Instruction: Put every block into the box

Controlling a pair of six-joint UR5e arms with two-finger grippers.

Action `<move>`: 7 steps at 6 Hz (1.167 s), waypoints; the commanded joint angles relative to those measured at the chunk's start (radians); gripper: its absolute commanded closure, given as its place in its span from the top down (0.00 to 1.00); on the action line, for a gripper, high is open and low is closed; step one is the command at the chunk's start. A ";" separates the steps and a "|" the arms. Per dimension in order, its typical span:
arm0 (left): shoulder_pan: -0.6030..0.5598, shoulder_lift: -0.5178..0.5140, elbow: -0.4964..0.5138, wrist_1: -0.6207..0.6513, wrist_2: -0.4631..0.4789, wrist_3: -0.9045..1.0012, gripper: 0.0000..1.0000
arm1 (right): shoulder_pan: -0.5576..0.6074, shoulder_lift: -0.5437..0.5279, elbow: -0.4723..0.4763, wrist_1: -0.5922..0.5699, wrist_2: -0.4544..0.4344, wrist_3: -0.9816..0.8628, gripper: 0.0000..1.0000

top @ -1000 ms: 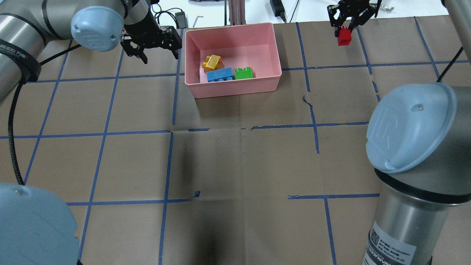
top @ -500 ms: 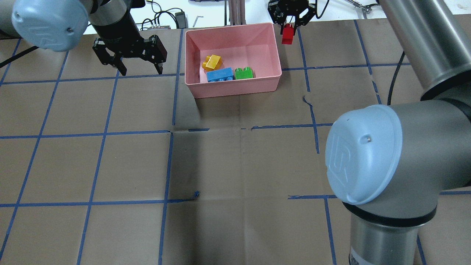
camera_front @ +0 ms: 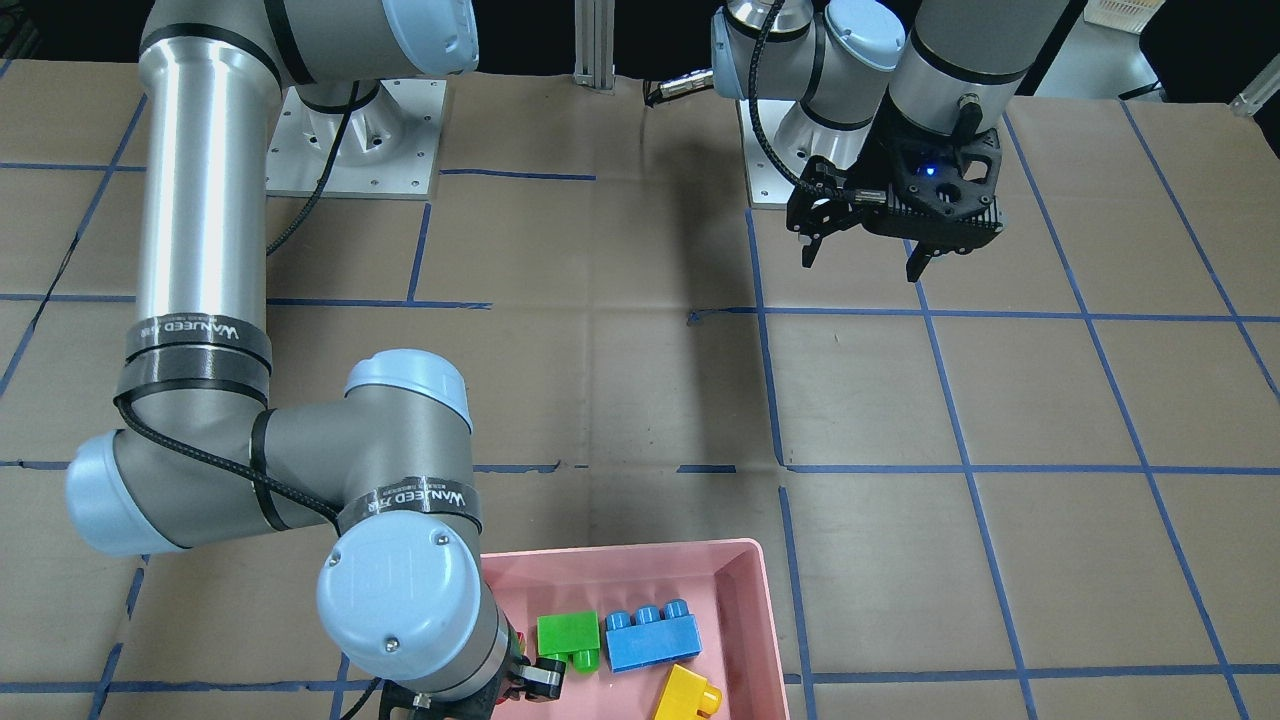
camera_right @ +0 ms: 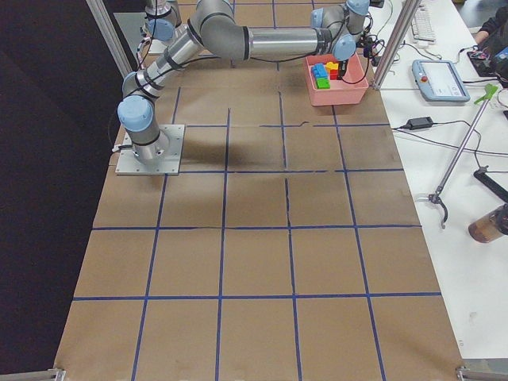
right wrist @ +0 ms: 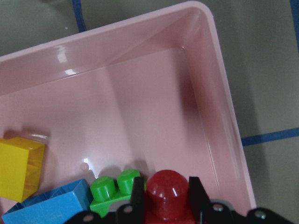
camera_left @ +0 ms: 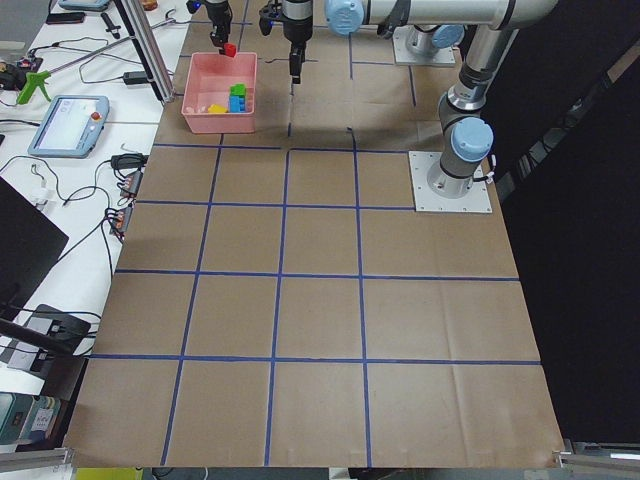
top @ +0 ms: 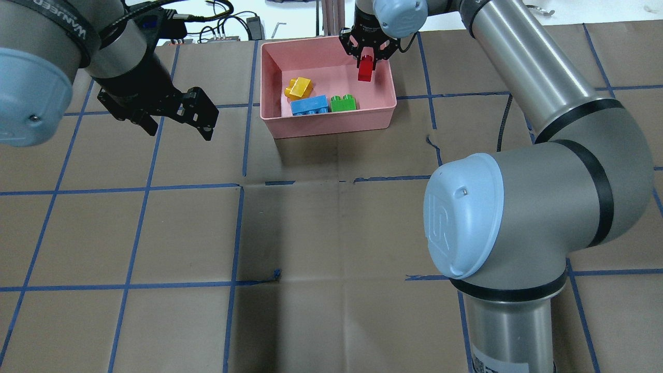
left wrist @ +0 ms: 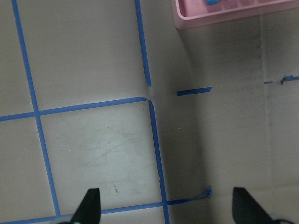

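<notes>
The red block [top: 365, 69], a small brick with one round stud, hangs gripped between the two fingers [right wrist: 138, 195] of the right claw [top: 366, 58]. It is raised over the inside of the box [top: 331, 123]. Reading the overhead view as a clock face centred on the box, it sits toward 2 o'clock, close to the far wall and the 3 o'clock wall but inside both.

The box is a shallow pink tray with a rounded rim. On its floor the blue three-stud block [top: 310, 105] and the green two-stud block [top: 343, 103] stand side by side along the 6 o'clock wall. The yellow block [top: 299, 88] lies askew toward 9 o'clock. The far half of the floor is bare pink, as is a strip between the green block and the 3 o'clock wall.

The left claw [top: 180, 131] hangs over the desk [top: 331, 233] at 9 o'clock of the box, well apart from it. Its fingers are spread wide with nothing between them. The desk is brown paper gridded with blue tape.
</notes>
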 commanded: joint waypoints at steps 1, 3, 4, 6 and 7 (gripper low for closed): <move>-0.001 0.016 -0.012 0.001 0.015 0.009 0.99 | 0.000 0.005 0.001 0.001 0.000 0.010 0.99; -0.001 0.010 0.008 0.028 0.006 -0.012 0.99 | 0.000 -0.046 0.000 0.076 -0.002 0.012 1.00; -0.003 -0.006 0.011 0.059 0.004 -0.019 0.99 | -0.001 -0.101 0.000 0.163 -0.003 0.012 1.00; -0.003 0.001 0.005 0.059 0.001 -0.002 0.99 | -0.038 -0.205 0.016 0.323 -0.016 -0.125 1.00; -0.003 -0.006 0.006 0.061 -0.002 -0.012 0.99 | -0.102 -0.239 0.016 0.363 -0.022 -0.260 0.99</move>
